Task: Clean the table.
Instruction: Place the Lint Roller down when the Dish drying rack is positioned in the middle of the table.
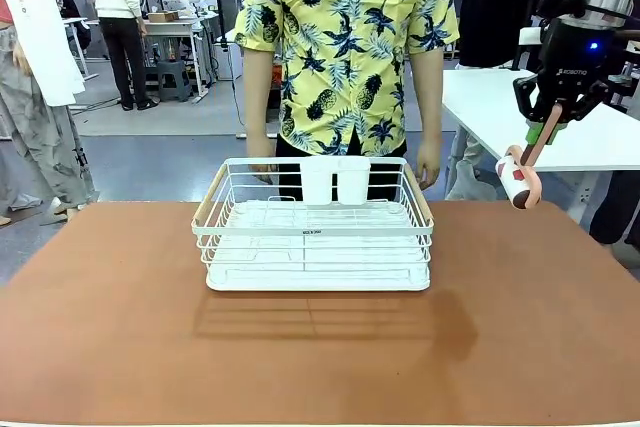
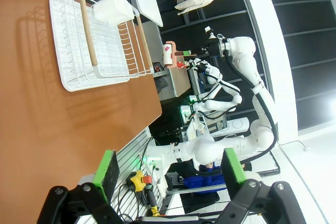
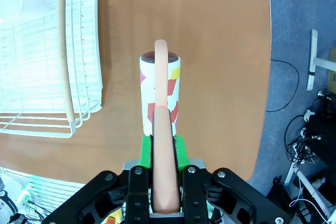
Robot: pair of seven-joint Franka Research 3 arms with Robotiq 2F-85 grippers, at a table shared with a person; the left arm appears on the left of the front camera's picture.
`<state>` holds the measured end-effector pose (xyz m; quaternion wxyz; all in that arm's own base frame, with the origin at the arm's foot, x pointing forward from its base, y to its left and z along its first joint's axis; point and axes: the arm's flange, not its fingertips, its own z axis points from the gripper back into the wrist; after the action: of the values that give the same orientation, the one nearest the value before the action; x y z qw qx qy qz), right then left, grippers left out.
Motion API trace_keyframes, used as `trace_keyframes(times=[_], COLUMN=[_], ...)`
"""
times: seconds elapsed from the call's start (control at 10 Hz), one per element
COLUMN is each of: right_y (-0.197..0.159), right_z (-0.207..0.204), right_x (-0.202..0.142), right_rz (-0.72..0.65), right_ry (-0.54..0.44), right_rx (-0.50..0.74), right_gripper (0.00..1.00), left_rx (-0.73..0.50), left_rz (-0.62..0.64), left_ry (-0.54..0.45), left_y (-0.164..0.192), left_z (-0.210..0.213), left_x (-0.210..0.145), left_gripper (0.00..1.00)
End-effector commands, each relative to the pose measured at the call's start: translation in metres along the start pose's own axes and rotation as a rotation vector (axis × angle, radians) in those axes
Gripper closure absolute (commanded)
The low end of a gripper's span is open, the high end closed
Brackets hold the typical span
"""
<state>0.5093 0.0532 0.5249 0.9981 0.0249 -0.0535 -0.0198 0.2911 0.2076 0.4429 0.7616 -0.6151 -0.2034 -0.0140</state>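
The desk [image 1: 520,337], with its reddish-brown matte top, spreads across the whole near field, and its surface reads bare apart from a white wire dish rack [image 1: 317,237] set toward the far edge at the middle, wooden handles on either side and two white cups [image 1: 336,183] at its back rail. A person [image 1: 345,47] in a yellow print shirt stands just behind the far edge, hands hanging near the rack's far corners.

Your right gripper [image 1: 545,132] hangs above the desk's far right corner, fingers [image 3: 181,150] pinching the peach handle of a lint roller [image 3: 159,95], green pads tight against it. The roller's patterned drum dangles below the handle, clear of the surface. From the wrist camera it sits over open desk, between the rack and the right edge.

To do this step well, you should lower until the drum lies flat along its whole length on the desk rather than riding on one end, then roll in straight, overlapping passes. Start in the open strip right of the rack and work toward the near edge. Keep the drum well apart from the rack's wire side, since catching it would likely shove the rack. Watch the person's hand by the far right corner of the rack.

Your left gripper [image 2: 168,169] waits off the desk, fingers spread and holding nothing.
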Motion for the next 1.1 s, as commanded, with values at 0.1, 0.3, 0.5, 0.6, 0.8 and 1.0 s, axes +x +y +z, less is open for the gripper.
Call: trace_keyframes(times=[0.1, 0.3, 0.5, 0.6, 0.8, 1.0], right_y=[0.000, 0.000, 0.000, 0.010, 0.001, -0.009], right_z=[0.002, 0.002, 0.000, 0.003, 0.004, -0.012], right_x=[-0.005, -0.005, 0.000, 0.026, 0.042, 0.036], right_rz=[0.001, 0.001, 0.000, -0.245, -0.736, -1.143], right_ry=[-0.001, -0.001, 0.000, -0.013, -0.023, -0.042], right_rx=[-0.003, -0.003, 0.000, 0.032, 0.127, 0.157], right_gripper=[0.79, 0.79, 0.79, 0.79, 0.79, 0.79], left_rx=[-0.005, -0.005, -0.005, -0.005, -0.005, -0.005], left_rz=[-0.003, -0.003, -0.003, -0.003, -0.003, -0.003], left_ry=[-0.002, -0.002, -0.002, -0.002, -0.002, -0.002], left_y=[-0.003, -0.003, -0.003, -0.003, -0.003, -0.003], left_z=[0.002, 0.002, 0.002, 0.002, 0.002, 0.002], left_x=[-0.001, -0.001, -0.001, -0.001, -0.001, -0.001], left_gripper=[0.00, 0.00, 0.00, 0.00, 0.00, 0.00])
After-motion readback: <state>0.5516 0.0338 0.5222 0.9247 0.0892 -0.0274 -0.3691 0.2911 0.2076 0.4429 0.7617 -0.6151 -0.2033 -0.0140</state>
